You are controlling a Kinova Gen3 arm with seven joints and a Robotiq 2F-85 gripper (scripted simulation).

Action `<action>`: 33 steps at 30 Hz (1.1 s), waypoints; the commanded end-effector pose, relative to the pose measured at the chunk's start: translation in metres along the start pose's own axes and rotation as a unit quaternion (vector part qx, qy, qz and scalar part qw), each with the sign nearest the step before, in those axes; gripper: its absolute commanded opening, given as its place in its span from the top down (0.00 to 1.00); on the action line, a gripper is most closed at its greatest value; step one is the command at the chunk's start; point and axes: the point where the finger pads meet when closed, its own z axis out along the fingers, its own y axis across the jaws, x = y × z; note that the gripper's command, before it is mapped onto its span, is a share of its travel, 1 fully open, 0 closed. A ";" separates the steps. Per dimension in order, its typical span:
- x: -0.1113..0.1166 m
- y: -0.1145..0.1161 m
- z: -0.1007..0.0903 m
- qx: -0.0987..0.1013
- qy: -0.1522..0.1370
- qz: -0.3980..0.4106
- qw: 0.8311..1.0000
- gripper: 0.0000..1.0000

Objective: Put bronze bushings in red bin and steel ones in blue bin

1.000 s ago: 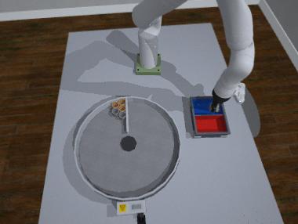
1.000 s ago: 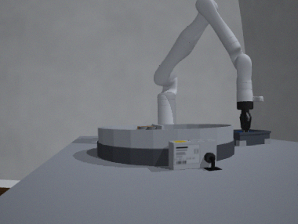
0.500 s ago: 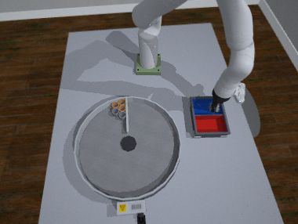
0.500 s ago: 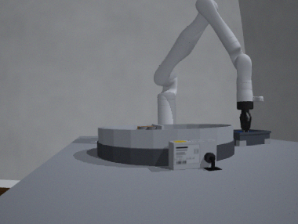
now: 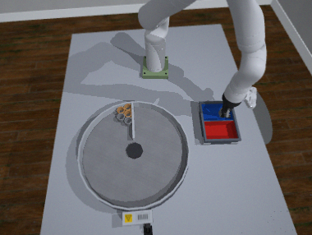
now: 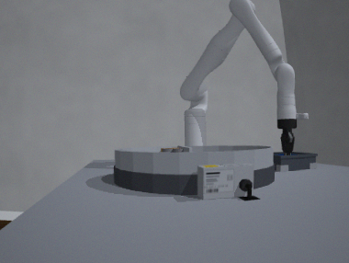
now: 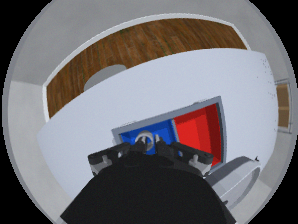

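Bushings [image 5: 124, 118] [image 6: 165, 150] [image 7: 144, 133], short, ring-shaped, orange-bronze or dull grey
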 end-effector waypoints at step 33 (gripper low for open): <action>0.001 0.001 -0.004 0.000 0.001 0.000 1.000 0.84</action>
